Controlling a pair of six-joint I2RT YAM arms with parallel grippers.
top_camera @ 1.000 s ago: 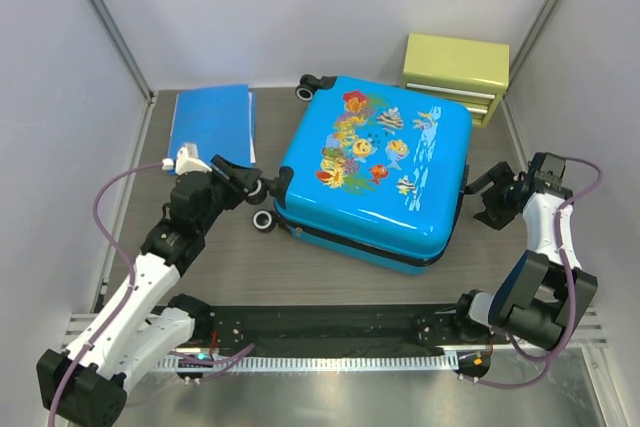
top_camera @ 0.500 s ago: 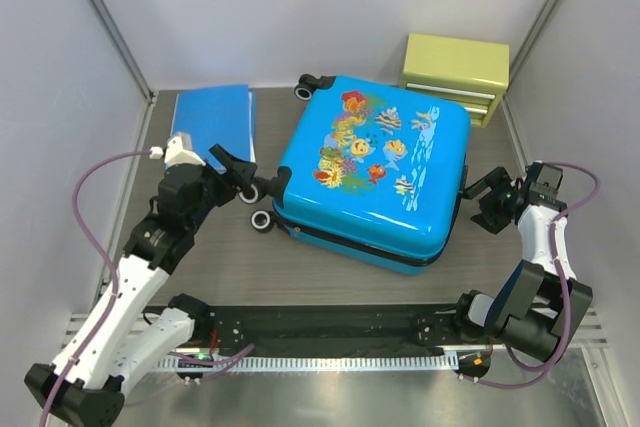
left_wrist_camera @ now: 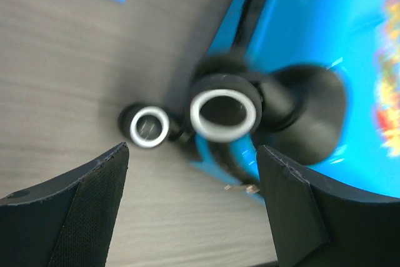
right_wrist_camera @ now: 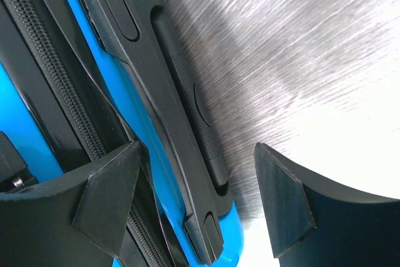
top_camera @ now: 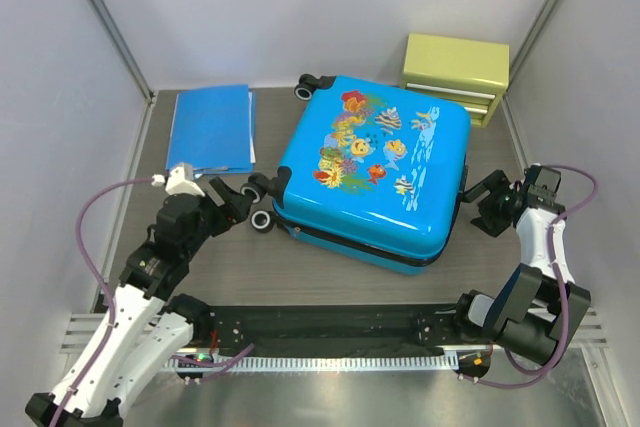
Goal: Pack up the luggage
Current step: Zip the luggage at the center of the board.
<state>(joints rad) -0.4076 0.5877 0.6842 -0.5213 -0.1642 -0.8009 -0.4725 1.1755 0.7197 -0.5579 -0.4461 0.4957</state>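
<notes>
Grey table (top_camera: pixel 330 282) | luggage (top_camera: pixel 375 172) closed, bright blue, fish prints | left pincer (top_camera: pixel 235 199) spread | right pincer (top_camera: pixel 481 202) spread

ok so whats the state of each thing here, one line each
luggage: closed, lying flat, fish side up
blue folder: closed, flat on the table
yellow-green drawer box: drawers shut
left fingers: open, holding nothing, by the luggage wheels
right fingers: open, either side of the side handle, not closed on it
</notes>
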